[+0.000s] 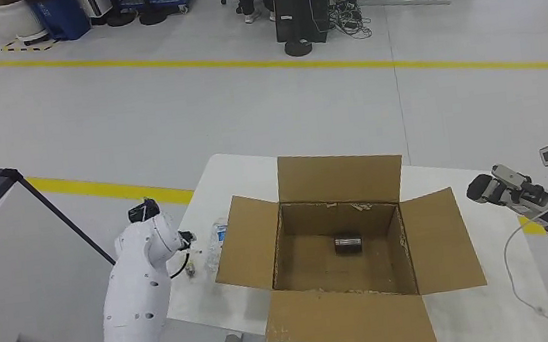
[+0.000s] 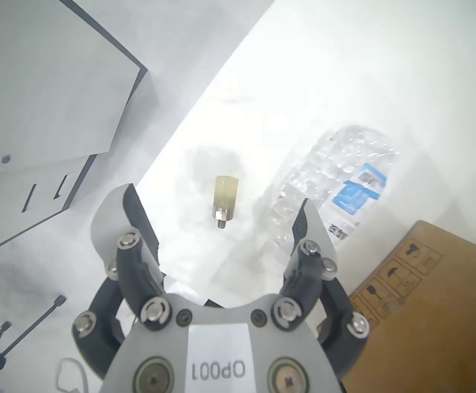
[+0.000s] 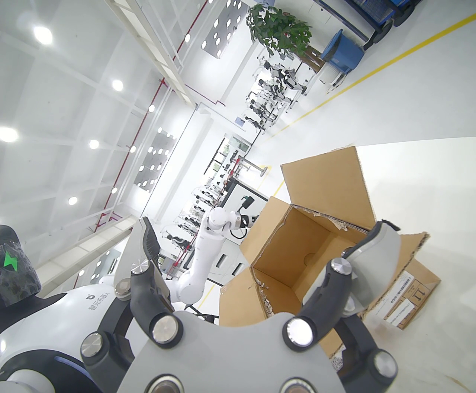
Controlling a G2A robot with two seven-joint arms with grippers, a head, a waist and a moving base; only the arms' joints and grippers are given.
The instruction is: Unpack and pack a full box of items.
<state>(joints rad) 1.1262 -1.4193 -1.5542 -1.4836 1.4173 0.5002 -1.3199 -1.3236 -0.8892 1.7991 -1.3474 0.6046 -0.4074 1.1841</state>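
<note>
The box (image 1: 289,255) stands open, its four flaps (image 1: 443,240) folded open, so there's free passage in from above; one can (image 1: 349,244) lies inside. Beside it, a bottle (image 2: 346,178) and plug (image 2: 224,201) crowd the table (image 2: 316,74) strip.

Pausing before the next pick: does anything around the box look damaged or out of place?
The cardboard box has ragged, torn paper along its flap folds. Beside it the water bottle lies on its side on the table, with a small threaded part lying loose next to it.
</note>
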